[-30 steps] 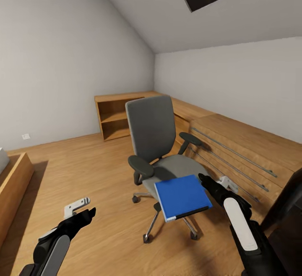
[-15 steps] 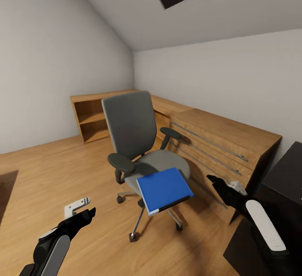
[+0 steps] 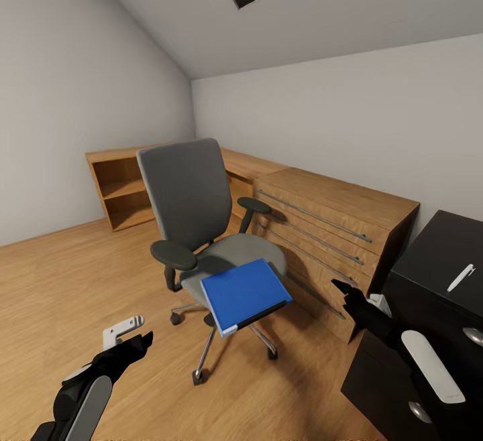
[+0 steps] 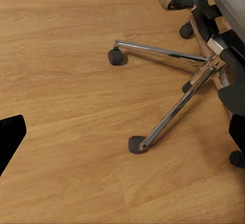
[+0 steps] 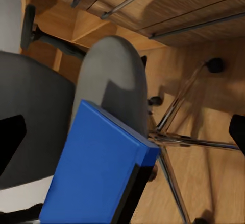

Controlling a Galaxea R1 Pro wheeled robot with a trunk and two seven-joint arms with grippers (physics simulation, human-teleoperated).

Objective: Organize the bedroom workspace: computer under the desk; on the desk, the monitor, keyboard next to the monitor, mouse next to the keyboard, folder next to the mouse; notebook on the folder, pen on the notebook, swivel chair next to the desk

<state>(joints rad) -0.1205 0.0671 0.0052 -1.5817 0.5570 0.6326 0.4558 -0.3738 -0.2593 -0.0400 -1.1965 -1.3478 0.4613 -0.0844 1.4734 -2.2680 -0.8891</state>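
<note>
The folder (image 3: 244, 294) is a flat, bright blue binder with a dark spine edge. It lies on the front of the grey seat of the swivel chair (image 3: 194, 206), tilted and overhanging the seat's front edge. In the right wrist view the folder (image 5: 97, 168) shows its blue cover and black edge against the grey seat cushion. The chair has a tall grey back, black armrests and a chrome star base on black castors, and it stands on the wooden floor (image 3: 54, 280) just beside a long wooden dresser (image 3: 329, 226) with metal rail handles. In the left wrist view the chair's base (image 4: 173, 106) spreads its chrome legs over the floor boards.

A low wooden shelf unit (image 3: 121, 190) stands in the far corner with open compartments; nothing can be made out in them. At the right edge is a black cabinet (image 3: 436, 273) with a white pen (image 3: 461, 277) lying on its top.

The left gripper (image 3: 127, 337) hangs low over the floor, well apart from the chair, forearm angled forward; its jaws appear spread and hold nothing. The right gripper (image 3: 349, 297) reaches forward between the dresser front and the black cabinet, near the folder but apart from it, jaws parted and holding nothing.
</note>
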